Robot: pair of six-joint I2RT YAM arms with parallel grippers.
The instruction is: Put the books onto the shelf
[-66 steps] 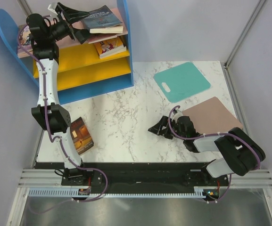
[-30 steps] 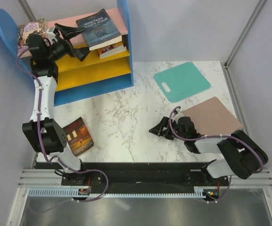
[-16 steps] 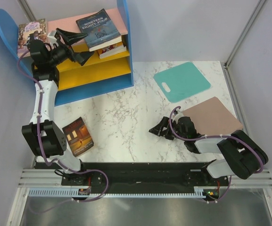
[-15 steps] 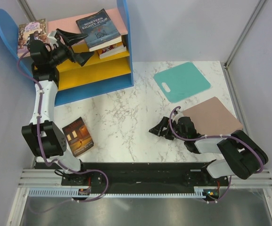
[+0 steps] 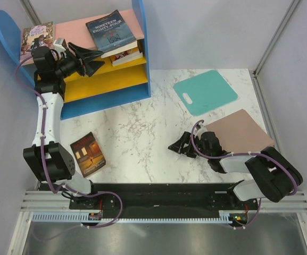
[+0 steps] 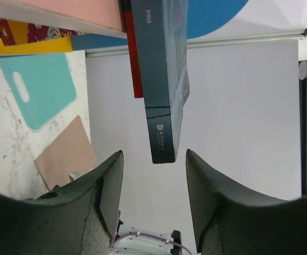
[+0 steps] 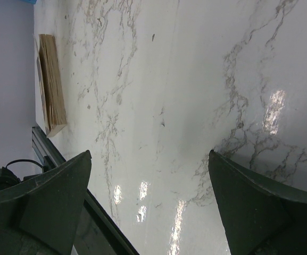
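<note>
Thick navy paperback (image 5: 109, 32) flat on a thin red book on smooth pink shelf board (image 5: 73, 29).

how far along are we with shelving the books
Done: navy book, purple-yellow book and another book sit on the shelf. In hand: nothing; left gripper hangs empty by the shelf, right gripper rests open. Left: brown-orange book on the table.

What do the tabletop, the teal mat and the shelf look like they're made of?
Tabletop: marble-look laminate or stone, glossy; grey veins, light glare. Teal mat: likely thin plastic or foam, matte, with a cut handle hole. Shelf: probably painted wood or board; flat plain-coloured panels.
</note>
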